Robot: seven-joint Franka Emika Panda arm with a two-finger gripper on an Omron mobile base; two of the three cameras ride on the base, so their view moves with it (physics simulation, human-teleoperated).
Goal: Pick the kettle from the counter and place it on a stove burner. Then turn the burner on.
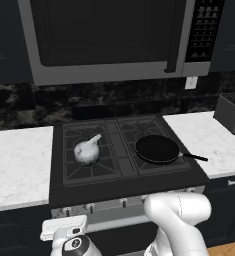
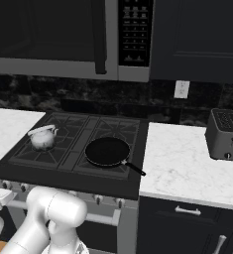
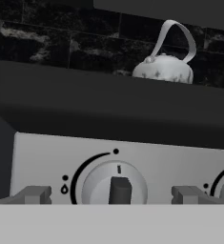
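While low, the gripper (image 3: 111, 194) gapes wide, facing a knob (image 3: 114, 183).

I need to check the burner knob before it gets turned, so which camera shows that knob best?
The hand view: the knob faces the camera up close, with its pointer and dial marks readable, between the open fingers. In the left base view the knobs are tiny bumps along the stove front; the right base view shows them equally small.

Kettle (image 1: 87, 150) upright — on stove burner (image 1: 89, 152).
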